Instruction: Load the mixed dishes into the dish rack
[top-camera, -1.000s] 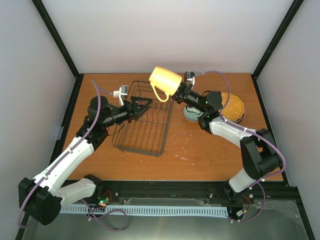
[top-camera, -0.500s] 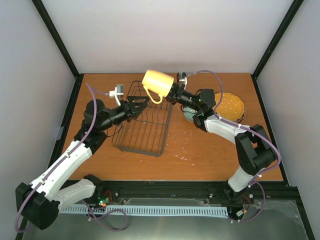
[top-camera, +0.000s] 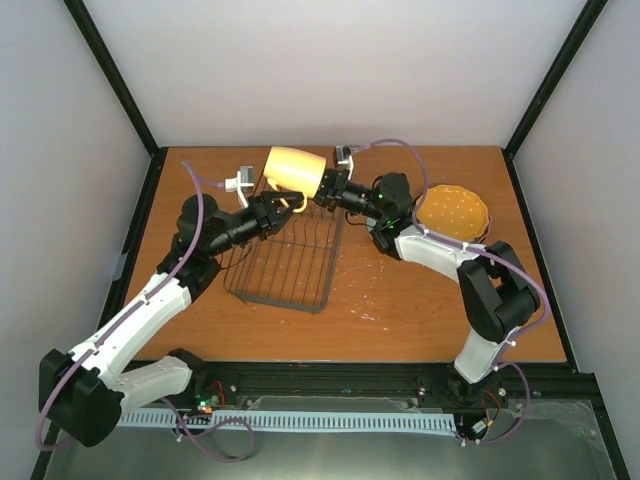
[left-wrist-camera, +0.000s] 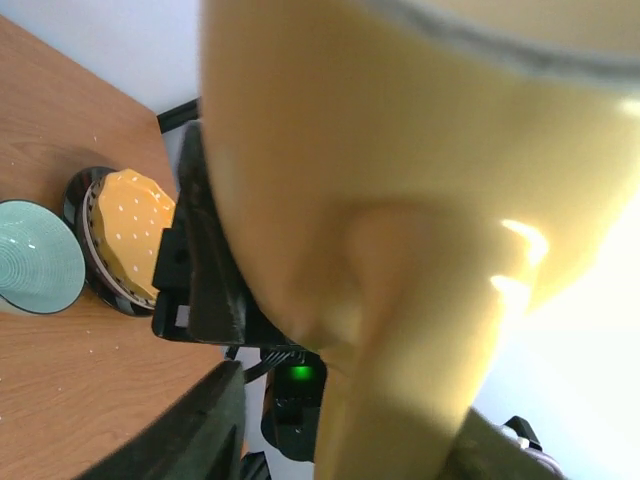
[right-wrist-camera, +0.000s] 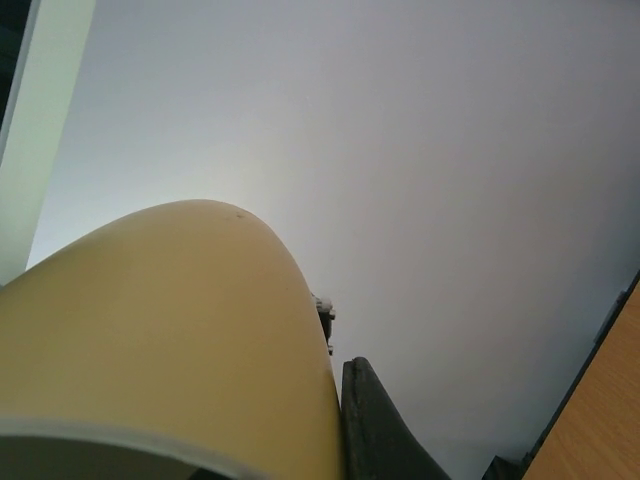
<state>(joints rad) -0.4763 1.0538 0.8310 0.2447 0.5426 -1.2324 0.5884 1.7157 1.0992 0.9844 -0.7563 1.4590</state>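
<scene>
Yellow mug (top-camera: 293, 168) hung clamped in the right gripper (top-camera: 322, 185) over the 12 o'clock end of the dish rack (top-camera: 275, 300); the left gripper (top-camera: 283, 205), half-open astride its handle, could knock it loose.

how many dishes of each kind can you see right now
mug: 1, yellow
bowl: 1, mint green
plates: 2 showing, an orange dotted plate lying on a dark-rimmed plate; any others under them are hidden
total: 4
</scene>
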